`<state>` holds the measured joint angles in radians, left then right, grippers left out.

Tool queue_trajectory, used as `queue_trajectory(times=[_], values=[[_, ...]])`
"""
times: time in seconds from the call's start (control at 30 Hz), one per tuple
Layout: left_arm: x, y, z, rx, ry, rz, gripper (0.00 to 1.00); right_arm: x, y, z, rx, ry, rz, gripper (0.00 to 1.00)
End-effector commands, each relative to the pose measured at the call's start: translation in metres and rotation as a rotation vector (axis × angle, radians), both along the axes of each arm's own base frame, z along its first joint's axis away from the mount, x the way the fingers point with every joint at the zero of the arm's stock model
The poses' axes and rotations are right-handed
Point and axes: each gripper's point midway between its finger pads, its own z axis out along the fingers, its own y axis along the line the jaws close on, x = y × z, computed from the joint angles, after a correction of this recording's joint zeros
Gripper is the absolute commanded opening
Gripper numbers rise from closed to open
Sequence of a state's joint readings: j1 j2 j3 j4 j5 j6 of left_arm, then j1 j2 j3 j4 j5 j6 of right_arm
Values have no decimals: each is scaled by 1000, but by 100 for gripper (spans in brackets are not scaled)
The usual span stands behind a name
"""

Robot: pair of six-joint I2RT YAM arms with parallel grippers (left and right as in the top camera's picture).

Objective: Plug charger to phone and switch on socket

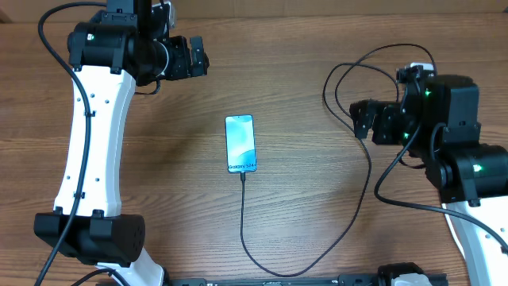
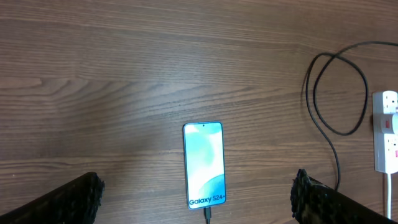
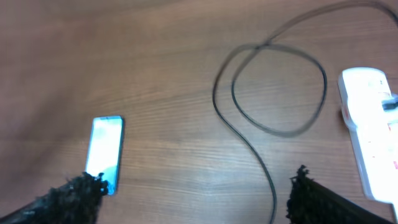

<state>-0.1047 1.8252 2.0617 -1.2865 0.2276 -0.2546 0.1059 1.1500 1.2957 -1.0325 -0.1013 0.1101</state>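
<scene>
The phone [image 1: 240, 144] lies flat mid-table with its screen lit. It also shows in the left wrist view [image 2: 204, 163] and the right wrist view [image 3: 106, 146]. The charger cable [image 1: 243, 214] has its connector tip [image 2: 208, 216] in the phone's near short edge. The cable runs forward, curves right and loops [image 3: 280, 93] toward the socket. The white socket strip [image 2: 385, 130] with red switches lies at the right [image 3: 370, 137], mostly hidden under the right arm in the overhead view. My left gripper [image 1: 197, 57] is open above the table, left of and beyond the phone. My right gripper [image 1: 361, 119] is open above the cable, right of the phone.
The wooden table [image 1: 302, 48] carries only these things. The cable loop [image 1: 349, 79] lies between the phone and the right arm. The arm bases stand at the near left [image 1: 87, 234] and near right [image 1: 476, 230].
</scene>
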Motion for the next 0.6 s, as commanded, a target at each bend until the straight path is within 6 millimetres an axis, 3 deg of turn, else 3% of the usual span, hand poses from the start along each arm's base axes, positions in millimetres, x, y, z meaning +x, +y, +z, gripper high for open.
queue_trajectory(times=[0.0, 0.4, 0.57], values=[[0, -3, 0, 6, -3, -14, 100, -10, -3, -4, -19, 37, -1, 100], [0, -3, 0, 5, -3, -14, 100, -14, -7, -9, -40, 66, -16, 100], [0, -3, 0, 5, -3, -14, 100, -2, -21, 6, -68, -130, -74, 100]])
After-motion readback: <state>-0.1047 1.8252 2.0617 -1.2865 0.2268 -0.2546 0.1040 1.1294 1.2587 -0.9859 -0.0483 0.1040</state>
